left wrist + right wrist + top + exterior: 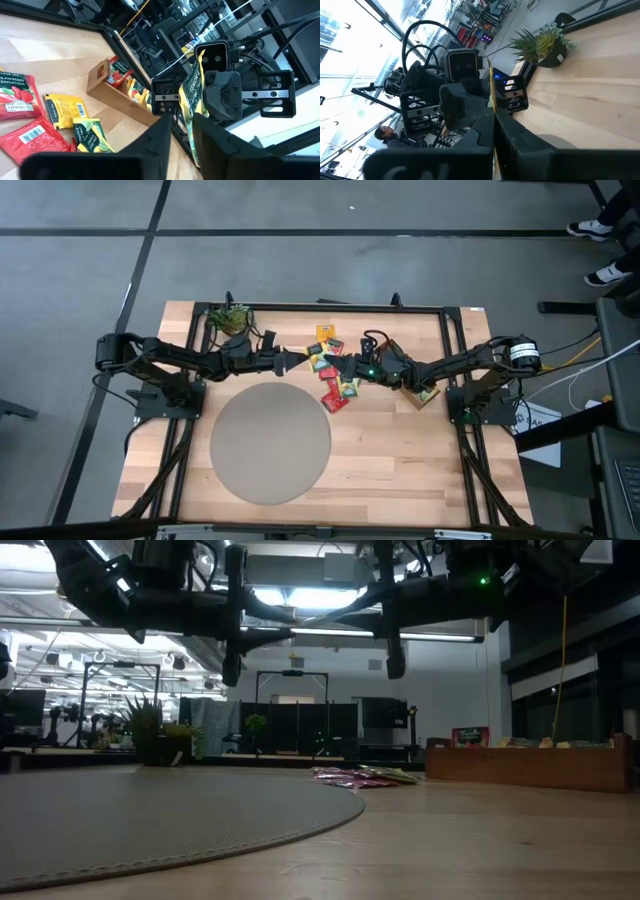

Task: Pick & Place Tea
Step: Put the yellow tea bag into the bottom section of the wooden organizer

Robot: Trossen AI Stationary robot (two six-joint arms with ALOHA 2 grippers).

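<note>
the left gripper (181,131) and the right gripper (492,127) meet nose to nose above the counter (400,470), between them one yellow-green tea sachet (192,95); the right gripper is pressed together on it — its wrist view shows the thin paper edge running out from between its fingers; the left gripper's fingers stand on either side of the same sachet with a narrow gap, and i cannot tell whether they have bitten yet; this looks like a hand-over in mid air, so the step wants the left gripper to pinch a flat face of the sachet firmly before the right lets go, else the paper may slip or fold; both should stay level and not pull apart early.

below them the loose sachets (335,385) — red, yellow and green — lie in a heap on the counter, just beside the round grey mat (270,442); the wooden tray (117,95) with a few sachets in its compartments lies farther toward the right arm's side; the potted plant (231,316) stands at the far edge.
</note>
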